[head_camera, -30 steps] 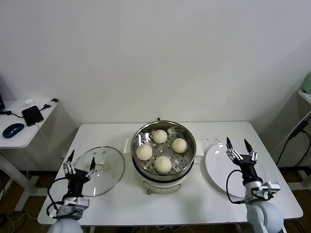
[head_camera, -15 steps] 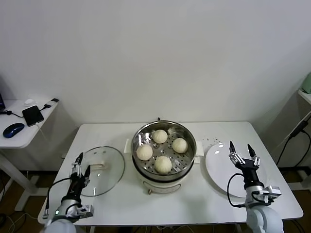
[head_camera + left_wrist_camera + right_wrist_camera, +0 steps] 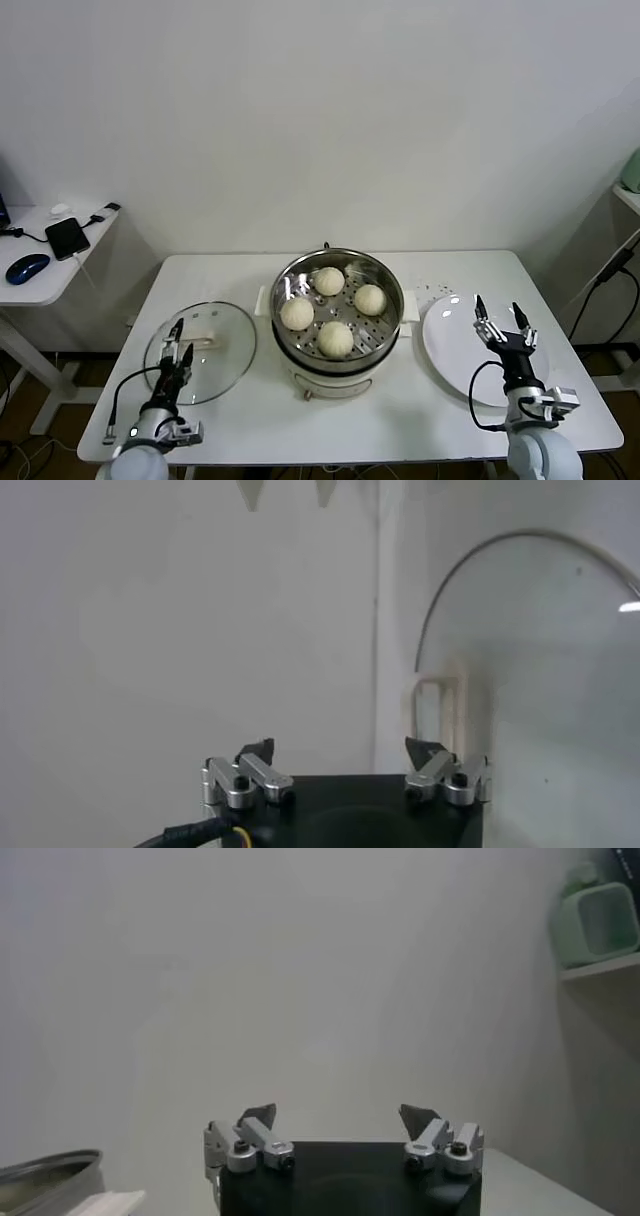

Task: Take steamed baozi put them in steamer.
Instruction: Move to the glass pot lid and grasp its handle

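White wall is filling the background behind a white table (image 3: pixel 450 400); seen from the head camera, the steamer (image 3: pixel 337 310) is sitting at the table's middle, a round shiny steel pot with a perforated tray on a white base with side handles; all four steamed baozi (image 3: pixel 335 338) are lying inside it on the tray, smooth cream domes set apart from one another; by my reading the loading step is looking finished, and the next move is likely calling for the glass lid (image 3: pixel 205 350), though the task sentence does not ask for it. The left pincer (image 3: pixel 178 344) is pointing roughly level and forward over the near edge of that lid, with the steamer off toward its inner side; whether its fingers are spread I cannot tell from this angle. The right pincer (image 3: pixel 503 325) is standing spread and empty over the flat white plate (image 3: pixel 455 345), bare and glossy, with the steamer off toward its inner side.

From the left wrist, the left pincer (image 3: pixel 285 490) is showing two pointed tips apart from each other, pinching nothing; the lid's clear curved rim (image 3: pixel 520 680) and its cream handle (image 3: pixel 440 710) are lying just beside it.

From the right wrist, the fingertips are in frame; plain wall, a pale green object (image 3: pixel 598 920) on a shelf and a steel rim (image 3: pixel 45 1173) are showing.
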{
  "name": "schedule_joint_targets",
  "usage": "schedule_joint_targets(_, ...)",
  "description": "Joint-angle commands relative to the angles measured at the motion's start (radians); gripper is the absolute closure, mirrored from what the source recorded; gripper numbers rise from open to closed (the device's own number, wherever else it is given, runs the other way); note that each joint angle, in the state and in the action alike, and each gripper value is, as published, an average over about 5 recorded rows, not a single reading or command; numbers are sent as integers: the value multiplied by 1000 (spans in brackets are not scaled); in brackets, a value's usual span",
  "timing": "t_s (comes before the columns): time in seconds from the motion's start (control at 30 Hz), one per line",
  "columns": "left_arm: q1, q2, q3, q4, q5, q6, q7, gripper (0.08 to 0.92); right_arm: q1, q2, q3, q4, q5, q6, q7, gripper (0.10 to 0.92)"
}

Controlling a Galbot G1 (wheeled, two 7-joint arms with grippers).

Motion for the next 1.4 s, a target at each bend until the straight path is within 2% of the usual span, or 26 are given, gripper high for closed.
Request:
schedule_joint_targets(0.03, -42, 6, 16, 96, 30, 10, -20, 177, -1, 4, 1, -6, 0, 2, 0, 203)
schedule_joint_targets(1.4, -198, -6, 27, 238, 28, 43, -44, 177, -2, 17, 1, -60, 2, 24, -8, 203)
